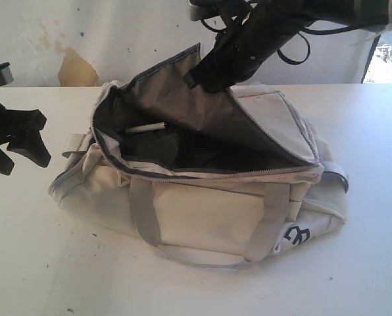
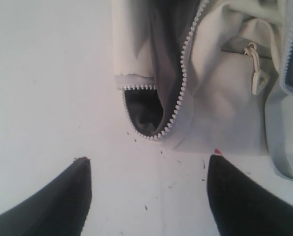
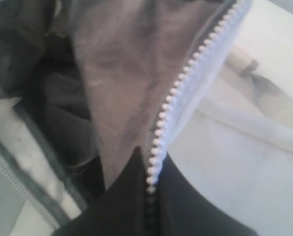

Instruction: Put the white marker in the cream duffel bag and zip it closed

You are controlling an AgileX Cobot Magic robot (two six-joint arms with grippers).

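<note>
Clamping one cream duffel bag (image 1: 209, 217): right tool (image 1: 206, 79); left tool (image 2: 149, 158) agape; one white marker (image 1: 145, 128) inside.

We see bright, soft daylight everywhere. In the exterior view the table (image 1: 31, 263) is almost washed out, and an opening (image 1: 387, 62) at the upper right glares. The inside of the cream duffel bag (image 1: 209, 217) stays dark. The right wrist view is blurred, its zipper teeth (image 3: 161, 123) overexposed

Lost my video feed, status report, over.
Left gripper open over table. Right gripper shut on duffel bag flap edge. White marker inside; zipper open. Nothing blocking.
</note>
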